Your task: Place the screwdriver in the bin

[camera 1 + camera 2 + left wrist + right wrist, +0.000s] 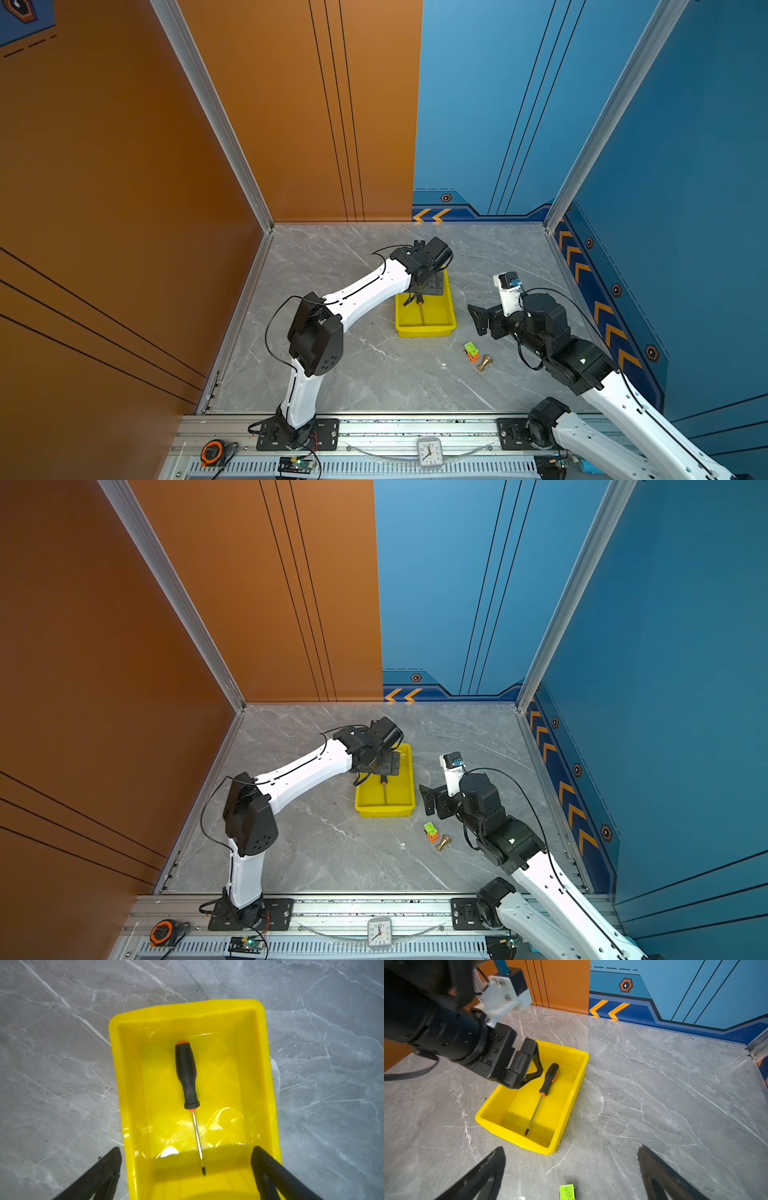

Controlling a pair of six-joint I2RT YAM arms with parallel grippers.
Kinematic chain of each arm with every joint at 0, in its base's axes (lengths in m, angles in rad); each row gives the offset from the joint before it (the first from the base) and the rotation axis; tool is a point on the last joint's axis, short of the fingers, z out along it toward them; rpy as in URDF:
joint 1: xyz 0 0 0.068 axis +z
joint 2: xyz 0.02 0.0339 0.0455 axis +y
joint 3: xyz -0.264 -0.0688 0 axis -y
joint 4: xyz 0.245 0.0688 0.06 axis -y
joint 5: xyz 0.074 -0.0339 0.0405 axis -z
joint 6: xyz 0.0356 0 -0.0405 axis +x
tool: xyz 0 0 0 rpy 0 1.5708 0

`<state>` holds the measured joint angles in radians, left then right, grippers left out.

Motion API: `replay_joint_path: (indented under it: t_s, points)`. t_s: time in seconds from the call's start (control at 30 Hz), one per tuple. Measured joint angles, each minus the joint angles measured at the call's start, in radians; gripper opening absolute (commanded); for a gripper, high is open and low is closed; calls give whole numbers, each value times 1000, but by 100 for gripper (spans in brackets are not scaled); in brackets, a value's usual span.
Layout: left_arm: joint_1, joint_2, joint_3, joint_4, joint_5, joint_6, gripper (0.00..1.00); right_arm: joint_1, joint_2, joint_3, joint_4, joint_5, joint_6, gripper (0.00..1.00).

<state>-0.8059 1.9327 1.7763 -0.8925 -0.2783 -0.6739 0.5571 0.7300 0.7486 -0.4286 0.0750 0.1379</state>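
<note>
In a top view, the long black-handled, orange-collared metal screwdriver (421, 305) lies inside the shallow yellow plastic bin (424, 332) on a grey marble-patterned tabletop (332, 374), boxed in by orange and blue wall panels (332, 124).

Left wrist view: the left gripper (186, 1150) hangs spread wide and empty above it.

Right wrist view: the right gripper (571, 1149) gapes, holding nothing.

I'd judge the tool light, stiff and slick along the shaft. Its ribbed handle is the place to hold.

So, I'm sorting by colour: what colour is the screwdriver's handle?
The screwdriver handle is black with orange ends, clearest in the left wrist view.
</note>
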Motion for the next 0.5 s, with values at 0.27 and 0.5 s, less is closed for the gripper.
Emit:
replay_joint_path:
  t_s: [0.27, 0.5]
  points:
    - [42, -336, -337, 90, -15, 88, 98, 0, 26, 0, -10, 10, 33, 100]
    - [137, -565, -573, 157, -8, 142, 98, -2, 24, 0, -37, 86, 129, 100]
